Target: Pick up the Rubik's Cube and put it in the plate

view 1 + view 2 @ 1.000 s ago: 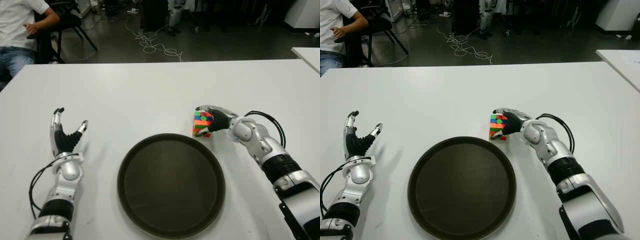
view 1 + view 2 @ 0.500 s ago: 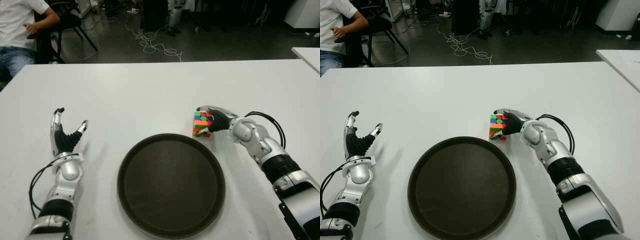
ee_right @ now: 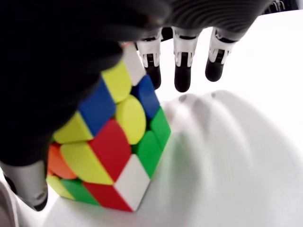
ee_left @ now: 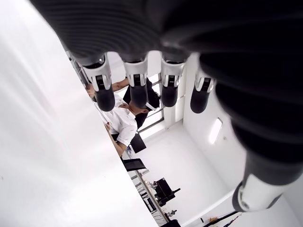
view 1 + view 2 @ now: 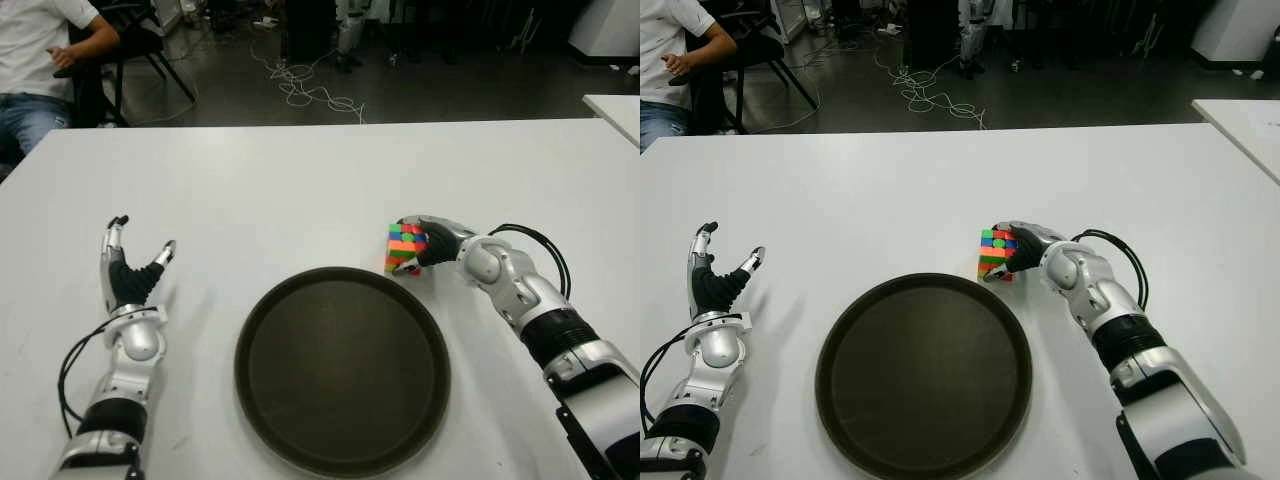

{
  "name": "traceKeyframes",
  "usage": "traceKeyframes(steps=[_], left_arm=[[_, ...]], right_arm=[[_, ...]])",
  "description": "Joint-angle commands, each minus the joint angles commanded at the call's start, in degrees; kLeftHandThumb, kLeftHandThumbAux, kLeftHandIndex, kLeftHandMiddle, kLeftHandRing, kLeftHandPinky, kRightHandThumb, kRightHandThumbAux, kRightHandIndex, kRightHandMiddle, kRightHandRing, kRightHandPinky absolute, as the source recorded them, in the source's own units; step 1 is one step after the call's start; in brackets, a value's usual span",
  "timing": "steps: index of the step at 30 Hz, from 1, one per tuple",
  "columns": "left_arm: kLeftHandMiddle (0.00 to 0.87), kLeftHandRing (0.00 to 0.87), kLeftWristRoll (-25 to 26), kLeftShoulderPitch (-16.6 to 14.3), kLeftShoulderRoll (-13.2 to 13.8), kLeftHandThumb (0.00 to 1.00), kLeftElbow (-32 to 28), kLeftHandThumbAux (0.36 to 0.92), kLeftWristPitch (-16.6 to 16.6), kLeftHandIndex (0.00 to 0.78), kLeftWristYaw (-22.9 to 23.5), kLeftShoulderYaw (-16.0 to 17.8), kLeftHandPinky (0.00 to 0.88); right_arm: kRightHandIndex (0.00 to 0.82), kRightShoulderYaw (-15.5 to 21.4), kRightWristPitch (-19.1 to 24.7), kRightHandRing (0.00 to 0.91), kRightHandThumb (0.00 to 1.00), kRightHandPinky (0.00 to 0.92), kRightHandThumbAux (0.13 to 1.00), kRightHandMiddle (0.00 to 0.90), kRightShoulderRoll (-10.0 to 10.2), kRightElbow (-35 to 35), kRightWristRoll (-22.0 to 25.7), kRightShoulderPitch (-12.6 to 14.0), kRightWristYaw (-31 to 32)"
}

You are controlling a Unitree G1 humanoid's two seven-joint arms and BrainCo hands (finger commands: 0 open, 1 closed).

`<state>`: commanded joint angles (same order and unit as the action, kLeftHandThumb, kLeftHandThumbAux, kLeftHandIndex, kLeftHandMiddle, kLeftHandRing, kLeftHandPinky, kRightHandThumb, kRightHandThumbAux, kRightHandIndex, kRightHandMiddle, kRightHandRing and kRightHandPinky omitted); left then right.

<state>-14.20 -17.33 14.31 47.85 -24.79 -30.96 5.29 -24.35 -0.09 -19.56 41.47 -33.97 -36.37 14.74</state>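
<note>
Right hand wrapped around the Rubik's Cube on the white desk, just beyond the right far rim of the plate.

Right wrist view, not visible from the eyes: thumb low against one side of the cube, other fingers reaching over its top, their tips past the far edge, cube's bottom corner on the desk; so the hand is grasping the cube. Eye views show the dark round plate holds nothing; cube sits beside it, not in it. Left hand shows left of the plate, fingers spread and pointing up, holding nothing. Left wrist view only adds straight fingertips and a seated person off the desk's far left corner.
</note>
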Motion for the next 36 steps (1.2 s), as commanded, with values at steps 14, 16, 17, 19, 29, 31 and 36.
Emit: traceKeyframes(steps=[14,16,17,19,29,31,36], left_arm=[[0.02,0.004,-0.6,0.1,-0.1,0.0,-0.6,0.67,0.4,0.008,-0.6,0.0,0.017],[0.017,0.002,-0.6,0.1,-0.2,0.0,-0.6,0.672,0.5,0.007,-0.5,0.0,0.017],[0.011,0.001,-0.5,0.1,-0.2,0.0,-0.7,0.673,0.6,0.004,-0.5,0.0,0.018],[0.004,0.0,-0.5,0.1,-0.2,0.0,-0.8,0.672,0.8,0.001,-0.5,0.1,0.018],[0.017,0.008,-0.4,0.1,-0.2,0.0,-0.8,0.669,0.9,0.0,-0.2,0.1,0.034],[0.016,0.007,-0.4,0.2,-0.2,0.0,-0.9,0.673,0.8,0.0,-0.1,0.1,0.034],[0.018,0.012,-0.2,0.2,-0.2,0.0,-0.9,0.676,0.6,0.0,0.0,0.2,0.041]], right_arm=[[0.226,-1.2,1.4,0.148,0.0,0.11,0.572,0.176,-0.3,-0.5,-0.4,-0.5,1.8],[0.226,-1.2,1.2,0.149,0.0,0.112,0.572,0.175,-0.2,-0.1,-0.2,-0.6,1.9],[0.226,-1.1,1.1,0.149,0.0,0.114,0.582,0.174,-0.1,0.1,-0.2,-0.7,2.0],[0.222,-1.1,0.5,0.149,0.0,0.116,0.593,0.171,-0.1,1.1,0.1,-1.0,2.0],[0.196,-1.2,-4.7,0.137,0.0,0.113,0.593,0.154,-0.3,4.4,0.4,-1.6,0.3],[0.18,-1.1,-6.2,0.131,0.0,0.114,0.606,0.147,-0.1,6.0,0.5,-2.0,-0.6],[0.153,-1.0,-9.3,0.124,0.0,0.121,0.664,0.136,-0.2,7.1,-0.2,-1.8,-4.8]])
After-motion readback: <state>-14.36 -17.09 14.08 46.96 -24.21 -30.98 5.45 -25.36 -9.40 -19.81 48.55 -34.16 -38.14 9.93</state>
